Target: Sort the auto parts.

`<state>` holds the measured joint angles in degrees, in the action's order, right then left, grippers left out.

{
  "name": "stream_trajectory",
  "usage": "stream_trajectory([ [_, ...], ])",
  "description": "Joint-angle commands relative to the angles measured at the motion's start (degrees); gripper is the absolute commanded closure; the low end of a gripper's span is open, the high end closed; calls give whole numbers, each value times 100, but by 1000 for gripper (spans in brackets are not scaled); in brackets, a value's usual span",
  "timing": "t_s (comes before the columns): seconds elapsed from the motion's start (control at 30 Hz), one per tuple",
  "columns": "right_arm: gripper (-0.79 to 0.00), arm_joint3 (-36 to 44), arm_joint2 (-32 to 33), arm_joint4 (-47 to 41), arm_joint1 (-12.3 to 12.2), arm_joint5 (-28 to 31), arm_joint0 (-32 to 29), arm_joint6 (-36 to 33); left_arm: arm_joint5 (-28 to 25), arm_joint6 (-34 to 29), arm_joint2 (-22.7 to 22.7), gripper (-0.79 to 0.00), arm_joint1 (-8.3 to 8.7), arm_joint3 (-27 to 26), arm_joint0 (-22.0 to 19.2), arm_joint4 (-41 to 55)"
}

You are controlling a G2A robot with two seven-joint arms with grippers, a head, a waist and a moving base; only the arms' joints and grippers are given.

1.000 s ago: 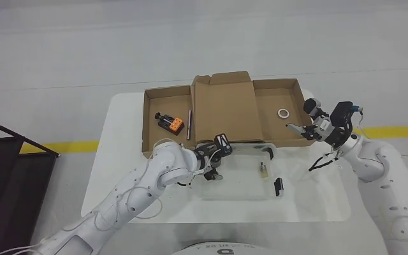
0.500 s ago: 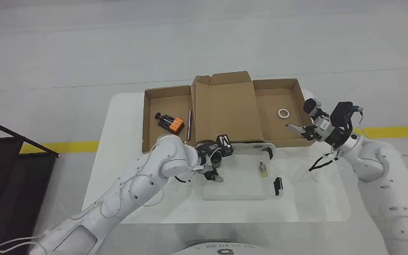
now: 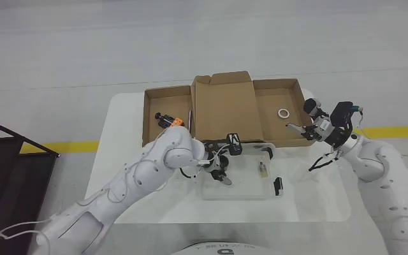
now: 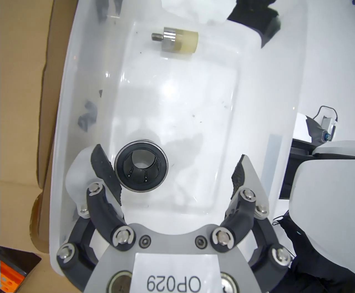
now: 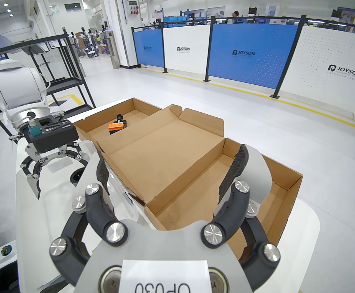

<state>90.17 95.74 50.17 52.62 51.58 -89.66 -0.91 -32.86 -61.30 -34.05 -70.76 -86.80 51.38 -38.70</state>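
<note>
White table [image 3: 121,127], factory hall behind. Cardboard box [image 3: 226,108]: orange clamp [image 5: 118,126] in 9 o'clock compartment, white ring [image 3: 283,113] in 3 o'clock compartment. Clear tray [image 3: 245,186] at box's 6 o'clock: black bearing [image 4: 141,165], metal stud [image 4: 177,41]. Left gripper [image 4: 169,155] over tray, jaws apart, bearing just beside one finger. Right gripper [image 5: 172,154] at box's 3 o'clock edge, jaws apart.

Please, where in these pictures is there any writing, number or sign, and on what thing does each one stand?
The left-claw label, white, on the base of the left claw: one short code, upside down.
The right-claw label, white, on the base of the right claw: one short code, upside down.
The partition panels in the room behind: a logo with one word, repeated.
The wall signs far back: too small to read.
</note>
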Motion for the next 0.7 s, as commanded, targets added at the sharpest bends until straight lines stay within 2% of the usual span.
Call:
stream_trajectory([
  [0.0, -785, 0, 0, 0, 0, 0, 0, 0, -41, 4, 76, -785, -49, 114, -112, 133],
  [0.2, -785, 0, 0, 0, 0, 0, 0, 0, -39, 192, 150, -785, -130, 293, -320, 146],
  [0.33, -785, 0, 0, 0, 0, 0, 0, 0, 168, 328, 69, -785, -85, 118, -283, -310],
  [0.47, -785, 0, 0, 0, 0, 0, 0, 0, 199, 630, -245, -785, 77, -350, 0, -792],
  [0.67, -785, 0, 0, 0, 0, 0, 0, 0, 222, 1695, -1275, -785, 446, -1151, 855, -1551],
])
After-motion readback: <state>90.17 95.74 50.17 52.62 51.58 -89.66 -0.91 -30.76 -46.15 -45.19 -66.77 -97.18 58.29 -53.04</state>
